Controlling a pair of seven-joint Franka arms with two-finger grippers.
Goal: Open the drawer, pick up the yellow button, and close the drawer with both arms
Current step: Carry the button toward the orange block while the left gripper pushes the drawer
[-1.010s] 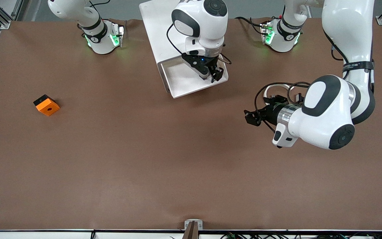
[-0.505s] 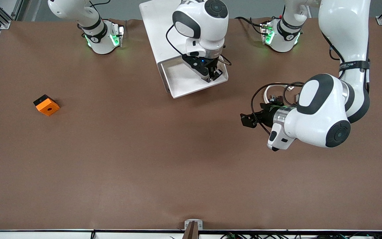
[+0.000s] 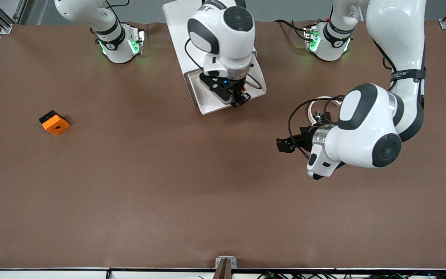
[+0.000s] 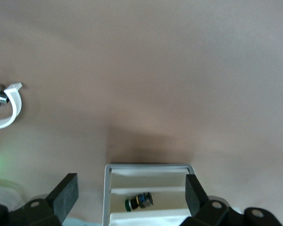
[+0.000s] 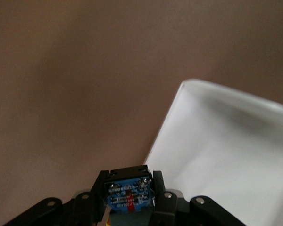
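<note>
- Over the front rim of the pulled-out drawer (image 3: 207, 97): right gripper (image 3: 238, 101), pointing down, jaws clamped on the button (image 5: 129, 192).
- Seen from the right wrist view as a blue-faced little body pinched between the two black fingers (image 5: 159, 184), with the drawer's white corner just beside.
- Topmost on the white cabinet (image 3: 178, 31), between the two arm bases; tray drawn out toward the front camera.
- Toward the left arm's end of the table (image 3: 168, 186): left gripper (image 3: 283, 145), held high over bare brown surface, aimed sideways toward the middle, well apart from the cabinet.
- Jaws spread wide, nothing between the fingers (image 4: 66, 193).
- Near that gripper, by the left arm's cables: a white arc (image 3: 311, 112) lying flat.
- Through the left wrist view, a white open frame with a small dark item inside (image 4: 139, 201); cannot tell what.
- Toward the right arm's end, alone and well apart from everything: orange square block (image 3: 54, 123) with a hole on top.
</note>
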